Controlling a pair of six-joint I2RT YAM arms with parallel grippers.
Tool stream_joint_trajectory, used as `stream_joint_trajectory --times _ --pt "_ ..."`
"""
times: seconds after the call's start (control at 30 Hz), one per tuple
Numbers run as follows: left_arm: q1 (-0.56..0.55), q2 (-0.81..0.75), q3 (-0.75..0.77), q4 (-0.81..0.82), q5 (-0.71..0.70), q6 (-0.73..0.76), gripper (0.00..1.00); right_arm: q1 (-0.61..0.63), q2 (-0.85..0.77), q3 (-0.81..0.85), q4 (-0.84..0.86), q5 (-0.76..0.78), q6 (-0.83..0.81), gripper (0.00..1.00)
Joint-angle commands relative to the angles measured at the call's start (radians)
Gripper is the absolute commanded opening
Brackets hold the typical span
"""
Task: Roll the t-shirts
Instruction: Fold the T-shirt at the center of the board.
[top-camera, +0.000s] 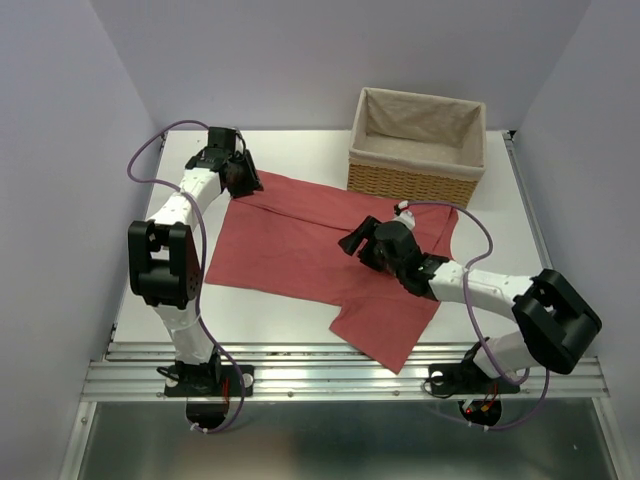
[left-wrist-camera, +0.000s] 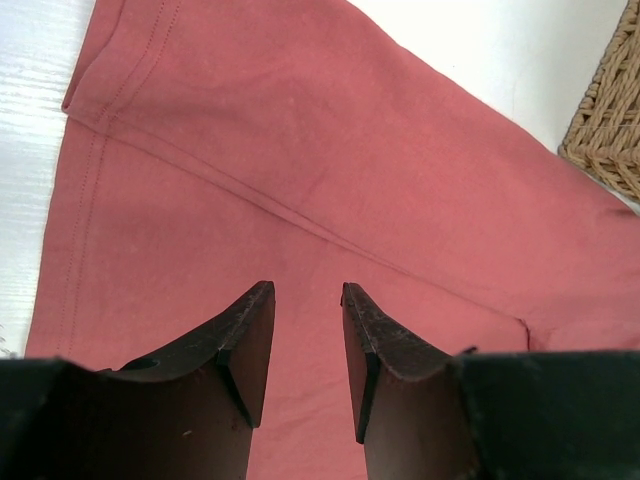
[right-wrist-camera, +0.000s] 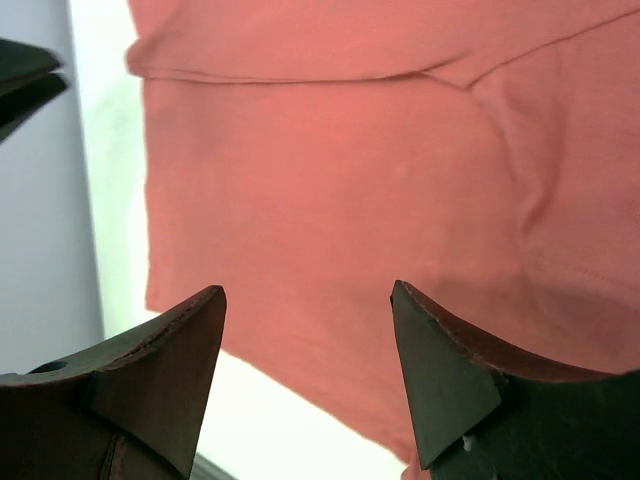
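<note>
One salmon-red t-shirt lies spread flat on the white table, with a sleeve pointing to the near edge. My left gripper hovers at the shirt's far-left corner. In the left wrist view the gripper is open by a narrow gap and empty, above the cloth and a fold line. My right gripper is over the middle of the shirt. In the right wrist view the gripper is wide open and empty above the cloth.
A tan cloth-lined wicker basket stands at the back right, touching the shirt's far edge; its corner shows in the left wrist view. A metal rail runs along the near edge. Walls enclose the table on three sides.
</note>
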Motion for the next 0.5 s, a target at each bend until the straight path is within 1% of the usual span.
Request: stream_joint_trajectory --times 0.0,0.03,0.1,0.13,0.17,0.2,0.23,0.27,0.3,0.43,0.47 --pt "0.002 0.004 0.039 -0.001 0.008 0.028 0.44 0.016 -0.11 0.009 0.049 -0.002 -0.037 0.73" --pt "0.002 0.003 0.04 -0.006 0.005 0.033 0.44 0.016 -0.143 -0.009 0.034 0.014 -0.047 0.73" --pt "0.002 -0.004 0.045 -0.01 -0.001 0.039 0.44 0.016 -0.216 -0.068 -0.061 0.086 -0.043 0.73" --pt "0.002 -0.005 0.048 -0.016 -0.007 0.045 0.45 0.016 -0.3 -0.088 -0.095 0.116 -0.041 0.74" --pt "0.003 -0.005 0.051 -0.018 -0.01 0.047 0.45 0.016 -0.342 -0.108 -0.126 0.141 -0.046 0.74" --pt "0.003 -0.005 0.051 -0.016 -0.012 0.048 0.44 0.016 -0.409 -0.135 -0.205 0.202 -0.046 0.73" --pt "0.003 -0.005 0.051 -0.016 -0.012 0.045 0.45 0.016 -0.431 -0.137 -0.27 0.237 -0.043 0.73" --pt "0.002 -0.002 0.051 -0.012 -0.003 0.044 0.45 0.005 -0.444 -0.123 -0.38 0.288 -0.035 0.73" --pt "0.002 0.001 0.051 -0.012 0.002 0.041 0.44 0.005 -0.445 -0.109 -0.438 0.305 -0.034 0.73" --pt "0.0 0.001 0.049 -0.004 0.022 0.033 0.45 -0.02 -0.367 -0.038 -0.64 0.36 -0.075 0.58" --pt "0.0 -0.004 0.048 -0.004 0.022 0.035 0.45 -0.02 -0.317 -0.022 -0.689 0.354 -0.115 0.58"
